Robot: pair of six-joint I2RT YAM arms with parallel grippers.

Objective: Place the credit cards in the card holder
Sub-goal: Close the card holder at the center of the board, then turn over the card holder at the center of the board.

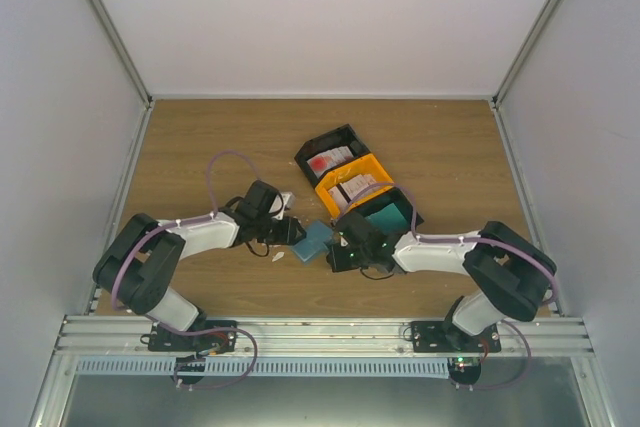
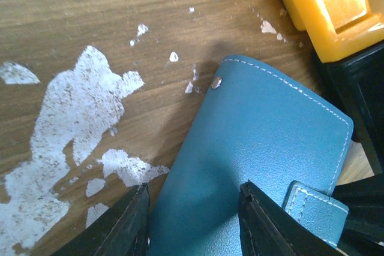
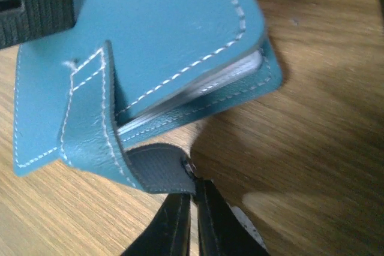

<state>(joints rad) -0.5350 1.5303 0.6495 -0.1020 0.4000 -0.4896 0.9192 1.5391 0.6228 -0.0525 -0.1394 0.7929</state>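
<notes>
My right claw (image 3: 193,195) pinches only the card holder's (image 2: 264,130) thin strap (image 3: 96,142), left claw (image 2: 193,193) open astride it, so pulling may slip the strap free.

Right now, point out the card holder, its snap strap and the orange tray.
card holder (image 2: 258,142), left wrist view, outer cover.
snap strap (image 3: 90,130), right wrist view, stitched leather tab.
orange tray (image 2: 315,13), left wrist view, corner wall.

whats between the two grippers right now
The blue card holder sits between the left gripper and the right gripper, with nothing else in that stretch. The top external view shows this.
</notes>
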